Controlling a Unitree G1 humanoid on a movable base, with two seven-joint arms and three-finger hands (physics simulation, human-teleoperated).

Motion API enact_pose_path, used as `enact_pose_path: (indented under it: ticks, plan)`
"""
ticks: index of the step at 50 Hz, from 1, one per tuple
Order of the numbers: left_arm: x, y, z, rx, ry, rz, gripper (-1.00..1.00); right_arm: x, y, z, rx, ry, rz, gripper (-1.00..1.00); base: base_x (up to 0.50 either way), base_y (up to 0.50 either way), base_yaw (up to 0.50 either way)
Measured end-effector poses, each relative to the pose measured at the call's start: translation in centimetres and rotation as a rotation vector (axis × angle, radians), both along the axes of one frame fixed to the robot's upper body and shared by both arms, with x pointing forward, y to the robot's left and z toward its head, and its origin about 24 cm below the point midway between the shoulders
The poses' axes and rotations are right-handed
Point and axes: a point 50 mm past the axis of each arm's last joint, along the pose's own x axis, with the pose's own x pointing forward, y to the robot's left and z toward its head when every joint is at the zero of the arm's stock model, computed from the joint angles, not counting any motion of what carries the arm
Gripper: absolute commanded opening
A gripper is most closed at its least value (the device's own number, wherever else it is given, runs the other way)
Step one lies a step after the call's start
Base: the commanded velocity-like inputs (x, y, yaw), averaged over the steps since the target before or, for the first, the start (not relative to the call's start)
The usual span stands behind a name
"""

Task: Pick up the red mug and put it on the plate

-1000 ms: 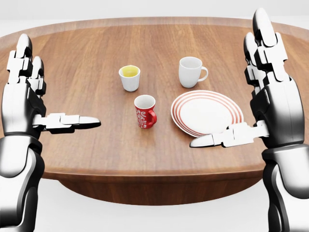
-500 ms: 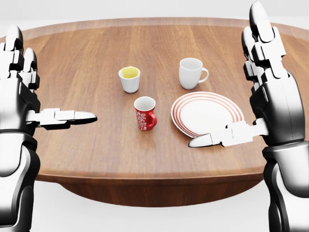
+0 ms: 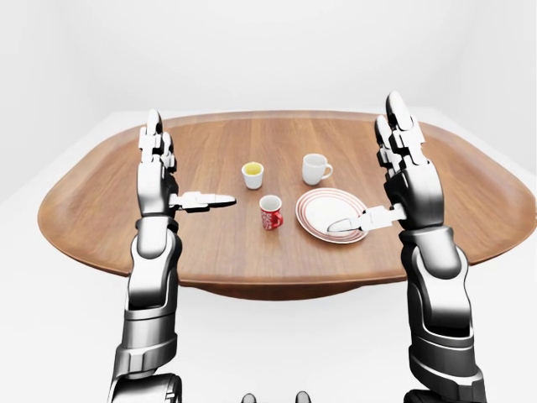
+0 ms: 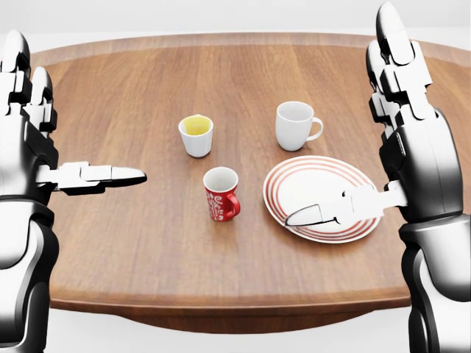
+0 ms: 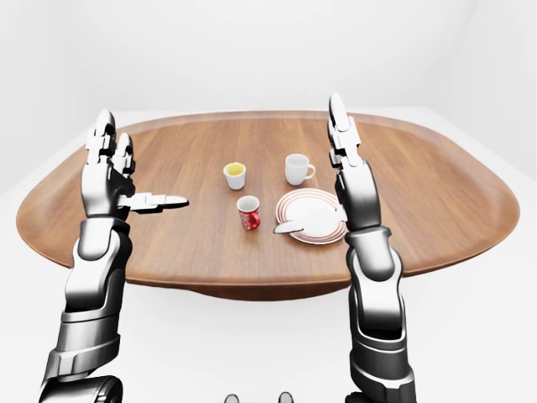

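Right hand (image 4: pixel 401 147) spread, empty, its thumb over the plate (image 4: pixel 324 197). Left hand (image 4: pixel 29 147) also spread, empty. Red mug (image 4: pixel 220 193) stands upright on the table (image 4: pixel 132 235) between both hands, just left of the right thumb. Beyond: white mug (image 4: pixel 296 126) and yellow-filled cup (image 4: pixel 196 135). Risk: a sideways approach could topple the mug.

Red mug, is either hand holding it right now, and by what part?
Nothing is held. The red mug stands alone on the table; left hand and right hand are open.
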Motion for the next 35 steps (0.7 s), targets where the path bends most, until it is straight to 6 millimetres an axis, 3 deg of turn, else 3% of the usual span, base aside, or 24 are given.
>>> enact_pose_path:
  ticks: [35]
  plan:
    - [-0.05,0.03,0.17,0.000,-0.008,0.003,1.00,-0.13,0.20,-0.02,-0.010,-0.002,0.002,1.00,0.21,0.00,0.00]
